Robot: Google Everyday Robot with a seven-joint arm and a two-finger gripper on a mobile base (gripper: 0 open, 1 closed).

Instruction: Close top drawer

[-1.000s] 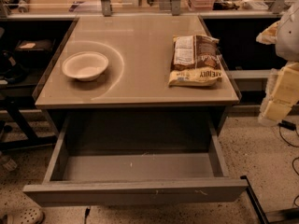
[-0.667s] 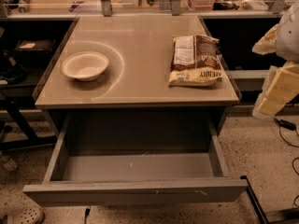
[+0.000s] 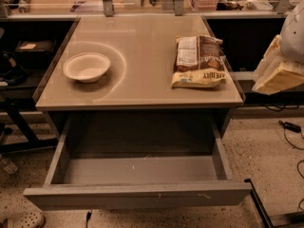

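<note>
Lowest in the frame, the drawer (image 3: 137, 194) stands pulled fully out from under the table (image 3: 142, 96). Its plain grey front runs left to right across the bottom, with small white scratches right of centre, and its bare floor shows behind that front. Shutting it looks to need a push on that front straight up the frame, toward the table. Above it, on the tabletop, a white bowl (image 3: 87, 66) sits at the left and a bag (image 3: 198, 61) of snacks lies at the right; neither is in the drawer's path. At the right edge of the frame, level with the bag and beyond the table's right side, the pale gripper (image 3: 279, 74) hangs in the air, partly cut off by the frame edge. Whether it is released or clenched I cannot tell, and nothing shows in its hold. The drawer front lies down and to the left of it, well apart. By my reading the arm, tucked off to the side, must swing down in front of the drawer's face before any push can begin.
</note>
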